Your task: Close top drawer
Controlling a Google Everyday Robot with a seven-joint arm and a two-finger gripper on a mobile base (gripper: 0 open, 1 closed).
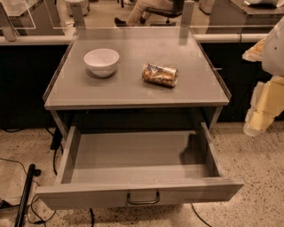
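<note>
The top drawer [137, 155] is a wide, shallow grey metal drawer pulled fully out from under the grey table top [133, 93]. It is empty inside. Its tall front panel faces me, with a dark wire handle [143, 198] at its centre. My gripper [262, 111] is at the right edge of the view, pale and yellowish, hanging in the air to the right of the table well above the height of the table top. It is apart from the drawer and the handle.
A white bowl [101, 61] and a crushed can [160, 74] lying on its side rest on the table top. A dark pole [24, 195] and cables lie on the speckled floor at the lower left. A railing and a seated person's legs [142, 11] are behind the table.
</note>
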